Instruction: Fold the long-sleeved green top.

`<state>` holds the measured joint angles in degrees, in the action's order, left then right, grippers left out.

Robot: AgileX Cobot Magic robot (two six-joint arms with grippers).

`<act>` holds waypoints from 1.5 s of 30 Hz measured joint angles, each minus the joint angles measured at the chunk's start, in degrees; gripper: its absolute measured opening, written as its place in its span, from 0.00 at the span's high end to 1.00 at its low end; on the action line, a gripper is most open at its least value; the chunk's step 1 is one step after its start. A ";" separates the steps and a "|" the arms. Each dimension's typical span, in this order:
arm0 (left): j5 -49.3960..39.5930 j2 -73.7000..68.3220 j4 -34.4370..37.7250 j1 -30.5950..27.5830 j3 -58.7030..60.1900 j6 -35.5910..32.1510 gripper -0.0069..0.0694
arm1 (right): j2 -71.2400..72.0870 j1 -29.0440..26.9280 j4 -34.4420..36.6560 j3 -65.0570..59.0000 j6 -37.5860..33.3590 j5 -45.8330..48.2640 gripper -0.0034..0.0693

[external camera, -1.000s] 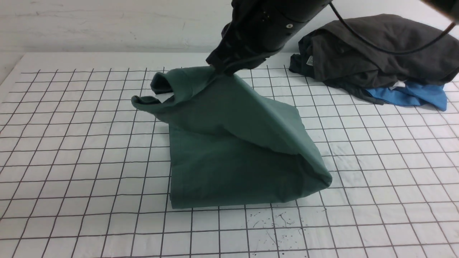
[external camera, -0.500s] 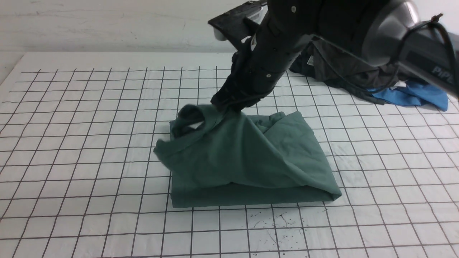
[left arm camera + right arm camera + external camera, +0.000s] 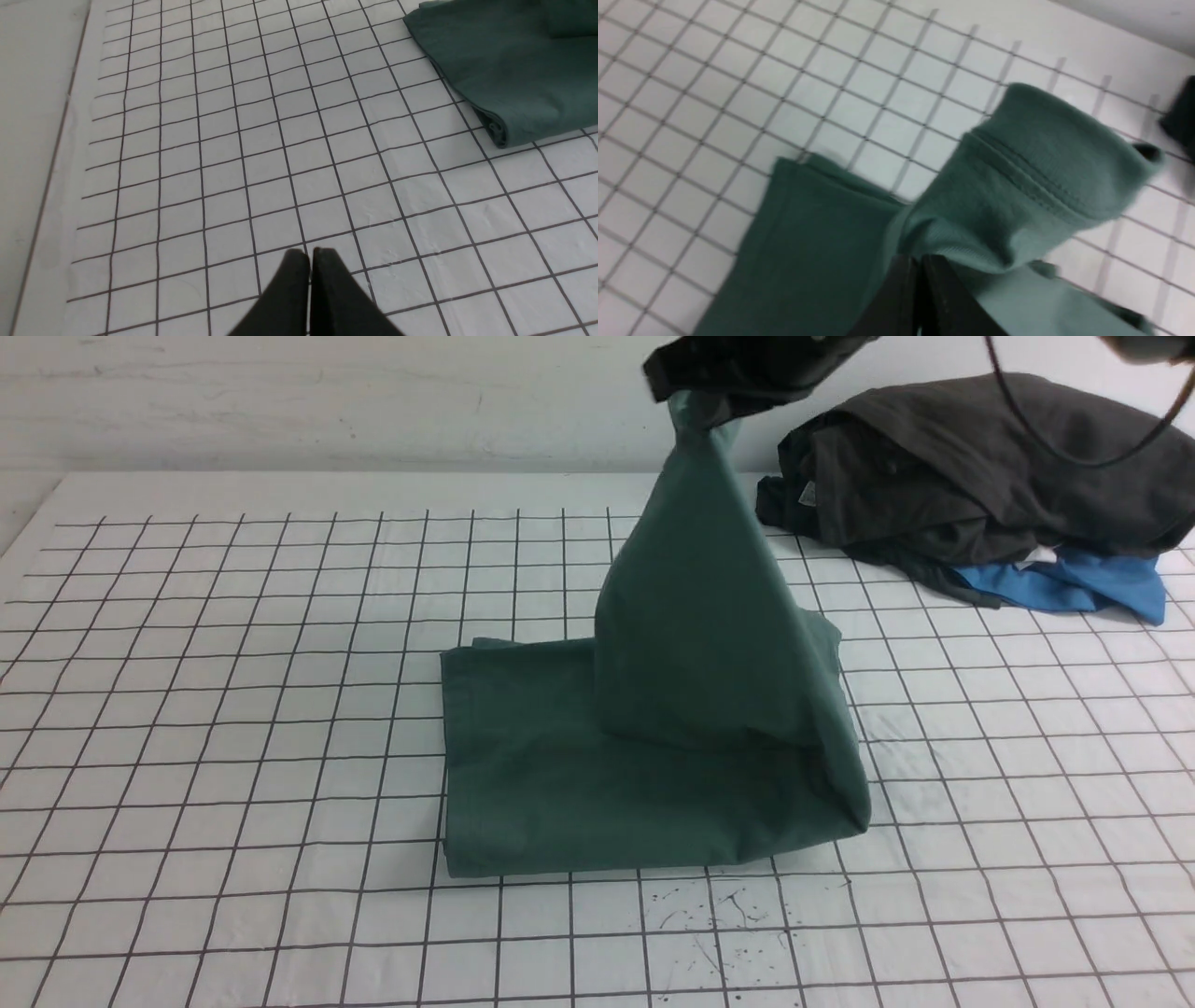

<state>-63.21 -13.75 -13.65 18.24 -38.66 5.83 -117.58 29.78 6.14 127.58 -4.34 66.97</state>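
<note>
The green long-sleeved top point(image 3: 597, 775) lies partly folded on the gridded table, and its upper layer is pulled up into a tall cone. My right gripper point(image 3: 709, 397) is at the top edge of the front view, shut on the top's peak. In the right wrist view my right gripper point(image 3: 920, 261) is pinched shut on the ribbed fabric point(image 3: 1017, 186). My left gripper point(image 3: 310, 254) is shut and empty, above bare grid well to the left of the top's folded corner point(image 3: 495, 84). It does not show in the front view.
A dark charcoal-grey garment point(image 3: 971, 467) is heaped on a bright blue garment point(image 3: 1074, 583) at the back right of the table. The white gridded mat point(image 3: 233, 709) covers the table. A pale wall runs along the back.
My right gripper had dropped low with the fabric, then rose high and to the right. The top's upper layer now stands as a tall cone.
</note>
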 joint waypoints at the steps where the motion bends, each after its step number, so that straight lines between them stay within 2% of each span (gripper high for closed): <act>1: 0.00 0.00 -0.23 0.00 0.00 -0.05 0.92 | -1.31 1.34 1.87 0.04 -0.91 -0.28 0.96; 2: 0.00 0.00 -0.29 0.00 0.00 -0.06 0.92 | -1.62 1.60 2.28 0.04 -1.09 -0.28 0.96; 7: -0.06 0.00 -0.49 0.00 0.00 -0.13 0.92 | -13.44 8.92 13.75 -0.13 -7.25 -0.97 0.96; 11: -0.06 0.00 -0.49 0.00 0.00 -0.20 0.92 | -18.20 10.72 17.71 -0.33 -8.90 -0.91 0.96; 14: -0.06 0.00 -0.49 0.00 0.00 -0.21 0.92 | -20.09 10.71 20.81 -0.33 -10.15 -0.96 0.90; 17: -0.06 0.00 -0.49 0.00 0.00 -0.26 0.92 | -20.11 10.35 22.90 -0.27 -10.61 -0.77 0.79; 18: -0.06 0.00 -0.49 0.00 0.00 -0.26 0.92 | -20.03 9.88 24.45 0.17 -10.76 0.00 0.69; 19: -0.06 0.00 -0.49 0.00 0.00 -0.26 0.92 | -20.03 9.75 24.58 0.25 -10.76 0.29 0.68; 22: -0.06 0.00 -0.49 0.00 0.00 -0.26 0.92 | -19.13 7.96 25.62 3.82 -10.81 3.83 0.44; 23: -0.06 0.00 -0.49 0.00 0.00 -0.26 0.92 | -19.01 7.83 25.62 4.16 -10.81 3.83 0.43; 24: -0.06 0.02 -0.49 0.00 0.00 -0.27 0.92 | -18.06 6.89 24.68 6.53 -10.75 4.02 0.36; 27: -0.06 0.02 -0.55 0.00 0.00 -0.27 0.92 | -15.10 5.61 19.83 9.17 -9.79 4.14 0.33; 30: 0.00 0.02 -0.50 0.00 0.05 -0.27 0.92 | -12.38 5.26 10.66 9.50 -7.94 4.21 0.41; 32: 0.00 0.02 -0.31 0.00 0.10 -0.27 0.92 | -11.93 5.26 5.64 8.43 -6.27 4.22 0.52; 33: 0.05 0.02 -0.10 0.00 0.10 -0.27 0.92 | -12.06 5.26 2.67 7.00 -5.55 4.22 0.60; 36: 0.04 0.02 0.99 0.00 0.10 -0.27 0.92 | -13.98 5.26 -2.84 2.96 -4.04 4.22 0.80; 37: 0.04 0.02 1.10 0.00 0.10 -0.27 0.92 | -14.20 5.26 -3.13 2.37 -4.03 4.22 0.82; 38: 0.04 0.02 1.80 0.00 0.10 -0.27 0.92 | -16.54 5.26 -5.63 0.34 -3.74 4.28 0.91; 41: 0.04 0.02 2.17 0.00 0.10 -0.27 0.92 | -20.13 5.26 -7.53 -1.04 -3.41 4.36 0.96; 45: -0.01 0.02 2.30 0.00 0.10 -0.27 0.92 | -21.70 5.26 -8.29 -0.96 -2.03 3.79 0.97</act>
<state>-63.23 -13.72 -11.35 18.24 -38.56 5.56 -139.28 35.04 -2.15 126.63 -6.38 70.76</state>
